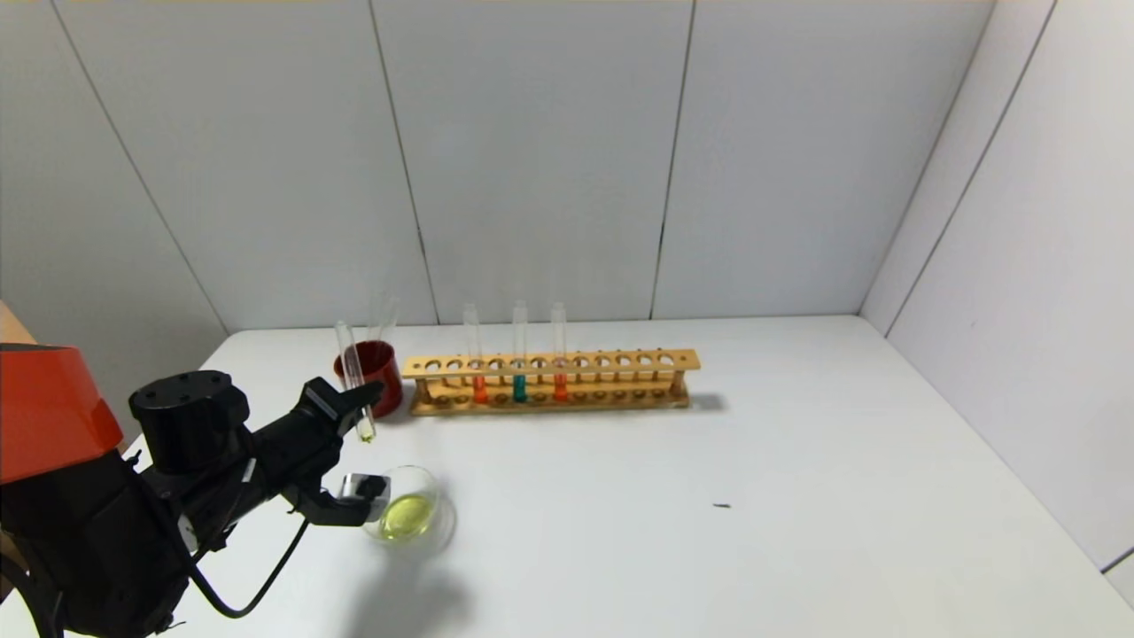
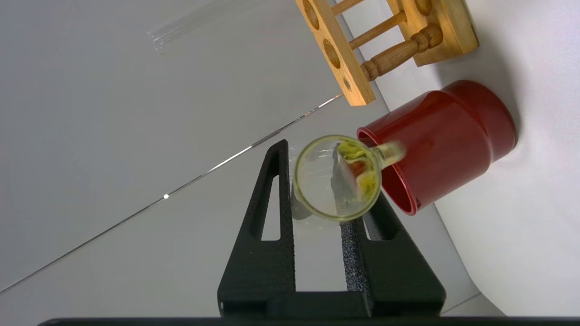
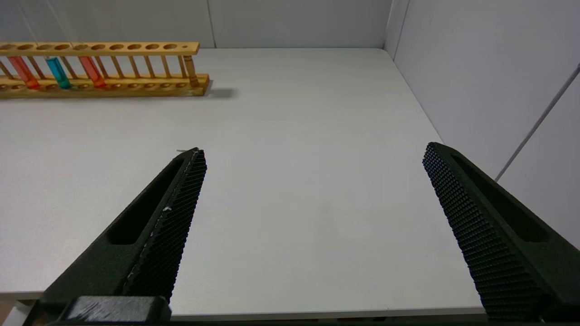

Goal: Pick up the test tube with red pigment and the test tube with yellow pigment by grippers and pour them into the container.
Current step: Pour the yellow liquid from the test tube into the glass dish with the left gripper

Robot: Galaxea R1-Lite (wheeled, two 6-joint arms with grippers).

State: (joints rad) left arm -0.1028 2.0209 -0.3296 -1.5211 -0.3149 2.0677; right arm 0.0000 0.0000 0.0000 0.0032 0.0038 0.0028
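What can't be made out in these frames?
- Head view: right gripper out of frame; only its own wrist view shows it, open.
- Head view: what's at the bottom of the red cup; its wall hides the inside.
- Left wrist view: container out of frame, so pour alignment is unseen.
- Left wrist view: liquid left in the yellow test tube, blurred at its mouth.

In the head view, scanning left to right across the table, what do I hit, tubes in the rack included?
Left gripper → rack's left orange-red tube → teal tube → right orange-red tube → empty right end of the wooden rack → small dark speck.
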